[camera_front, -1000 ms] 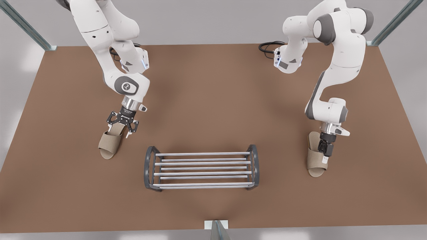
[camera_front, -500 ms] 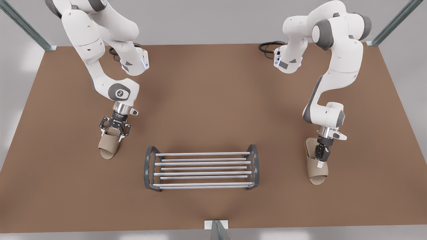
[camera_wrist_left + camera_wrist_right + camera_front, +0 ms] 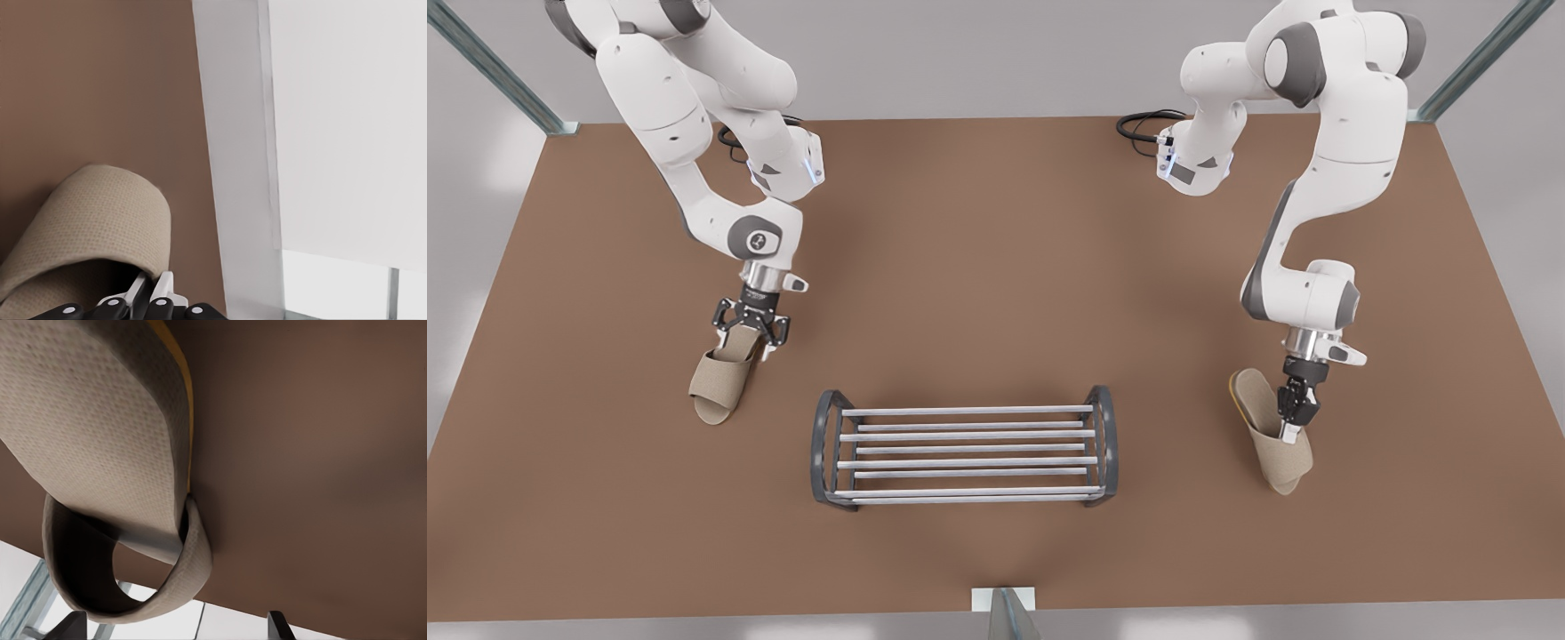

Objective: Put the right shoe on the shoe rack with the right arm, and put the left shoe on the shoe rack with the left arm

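Note:
The shoe rack stands near the table's front, midway between the two arms. On the front view's right, my left gripper is shut on the strap edge of the beige left shoe. That shoe hangs tilted, its yellow sole edge showing at the raised heel. On the front view's left, the right shoe lies flat on the table. My right gripper stands open over its heel end, fingers wide apart on either side.
The brown table has open room between the arms and behind the rack. A black cable lies at the far edge. Metal frame posts stand at the far corners, and a bracket sits at the front edge.
The left shoe has been tipped up in my left gripper, its heel swung toward the rack and its yellow sole now showing. My right gripper dipped toward the right shoe's heel, then shifted back slightly.

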Controlling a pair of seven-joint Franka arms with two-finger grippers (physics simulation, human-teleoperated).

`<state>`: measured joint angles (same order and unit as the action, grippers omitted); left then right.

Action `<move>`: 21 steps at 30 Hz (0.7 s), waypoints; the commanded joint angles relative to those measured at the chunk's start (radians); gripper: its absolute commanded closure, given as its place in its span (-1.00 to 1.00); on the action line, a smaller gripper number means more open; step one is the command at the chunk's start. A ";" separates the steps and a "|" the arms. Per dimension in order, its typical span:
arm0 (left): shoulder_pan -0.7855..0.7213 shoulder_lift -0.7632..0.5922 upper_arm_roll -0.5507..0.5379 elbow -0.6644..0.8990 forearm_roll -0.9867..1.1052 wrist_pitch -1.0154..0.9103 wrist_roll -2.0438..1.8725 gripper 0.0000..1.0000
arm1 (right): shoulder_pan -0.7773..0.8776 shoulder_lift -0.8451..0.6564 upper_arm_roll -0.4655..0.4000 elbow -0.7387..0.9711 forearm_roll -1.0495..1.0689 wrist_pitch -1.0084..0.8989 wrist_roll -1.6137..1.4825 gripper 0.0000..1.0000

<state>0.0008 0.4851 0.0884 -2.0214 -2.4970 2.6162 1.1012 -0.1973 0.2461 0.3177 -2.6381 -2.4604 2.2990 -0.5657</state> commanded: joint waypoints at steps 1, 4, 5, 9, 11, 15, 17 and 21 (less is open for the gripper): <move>-0.001 -0.019 -0.013 0.000 -0.003 0.059 -0.073 0.57 | -0.004 0.031 0.001 0.010 0.000 -0.015 0.162 -1.00; -0.001 -0.022 -0.013 -0.010 -0.003 0.068 -0.086 0.57 | -0.033 0.056 0.001 0.015 -0.032 -0.032 0.220 -1.00; -0.007 -0.028 -0.013 -0.011 -0.003 0.068 -0.087 0.57 | -0.051 0.061 0.001 0.015 -0.112 -0.030 0.303 -1.00; -0.044 -0.128 -0.022 -0.023 0.000 0.082 -0.207 0.57 | -0.090 0.084 0.001 0.029 -0.204 -0.032 0.374 -1.00; -0.064 -0.201 -0.027 -0.023 0.006 0.090 -0.280 0.57 | -0.091 0.085 0.001 0.035 -0.209 -0.033 0.379 -1.00; -0.093 -0.295 -0.070 -0.004 0.026 0.231 -0.440 0.57 | -0.102 0.098 0.001 0.063 -0.256 -0.033 0.425 -0.94; -0.127 -0.324 -0.125 0.073 0.024 0.399 -0.501 0.57 | -0.103 0.101 0.001 0.066 -0.258 -0.033 0.426 -0.95; -0.174 -0.356 -0.298 0.203 0.021 0.672 -0.546 0.57 | -0.128 0.143 0.001 0.098 -0.291 -0.035 0.426 -0.95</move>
<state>-0.1551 0.1322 -0.1829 -1.8383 -2.4756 3.0289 0.8473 -0.3221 0.3822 0.3190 -2.5440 -2.7309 2.2676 -0.2993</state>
